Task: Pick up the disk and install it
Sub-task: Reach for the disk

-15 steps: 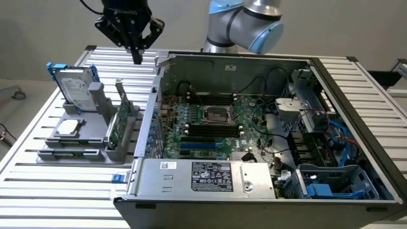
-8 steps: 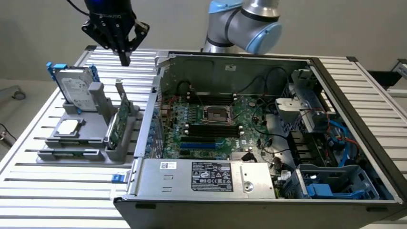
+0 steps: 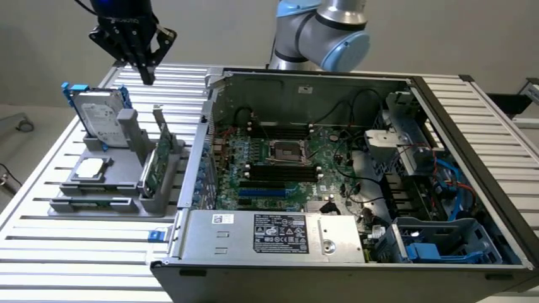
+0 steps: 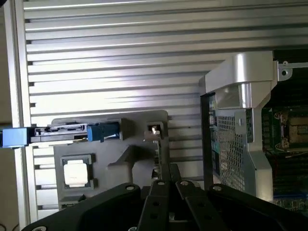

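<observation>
Right now I see the disk (image 3: 100, 117) standing on edge in the far end of the grey holder (image 3: 118, 205); my gripper (image 3: 148, 77) hangs above that holder, clear of the disk, jaws closed together on nothing; the open computer case (image 3: 303, 88) sits beside the holder, on the exterior view's right.

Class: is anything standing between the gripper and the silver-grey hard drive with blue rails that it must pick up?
Nothing visible does. The shut gripper hangs higher than the silver-grey hard drive with blue rails, which stands upright in a grey plastic holder; only open air lies between them.
</observation>
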Controlling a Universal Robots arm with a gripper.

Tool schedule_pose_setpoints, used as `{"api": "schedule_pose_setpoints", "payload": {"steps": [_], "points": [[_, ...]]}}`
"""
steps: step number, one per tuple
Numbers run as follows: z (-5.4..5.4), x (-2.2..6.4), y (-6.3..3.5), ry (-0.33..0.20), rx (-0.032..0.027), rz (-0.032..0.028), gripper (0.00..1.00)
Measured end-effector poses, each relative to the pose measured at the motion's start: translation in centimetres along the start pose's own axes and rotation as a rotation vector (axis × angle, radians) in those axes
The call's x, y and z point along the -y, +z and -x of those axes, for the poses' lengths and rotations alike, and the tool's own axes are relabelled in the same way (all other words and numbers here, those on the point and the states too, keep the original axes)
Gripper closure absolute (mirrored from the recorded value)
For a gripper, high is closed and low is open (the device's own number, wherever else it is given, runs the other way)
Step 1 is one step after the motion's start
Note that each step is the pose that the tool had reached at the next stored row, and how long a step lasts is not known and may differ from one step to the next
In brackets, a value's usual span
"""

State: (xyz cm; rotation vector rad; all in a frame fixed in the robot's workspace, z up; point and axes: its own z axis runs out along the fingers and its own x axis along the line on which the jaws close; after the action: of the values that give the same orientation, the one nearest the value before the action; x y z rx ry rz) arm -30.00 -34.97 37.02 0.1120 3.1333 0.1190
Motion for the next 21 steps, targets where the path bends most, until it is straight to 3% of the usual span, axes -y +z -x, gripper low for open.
{"api": "schedule_pose_setpoints", "payload": {"steps": [17,21], "points": [[-8.0,-3.75,0.7,0.0,0.0,-0.0014,0.89],[-9.7,-3.86,0.86,-0.002,0.0004,-0.0063,0.89]]}}
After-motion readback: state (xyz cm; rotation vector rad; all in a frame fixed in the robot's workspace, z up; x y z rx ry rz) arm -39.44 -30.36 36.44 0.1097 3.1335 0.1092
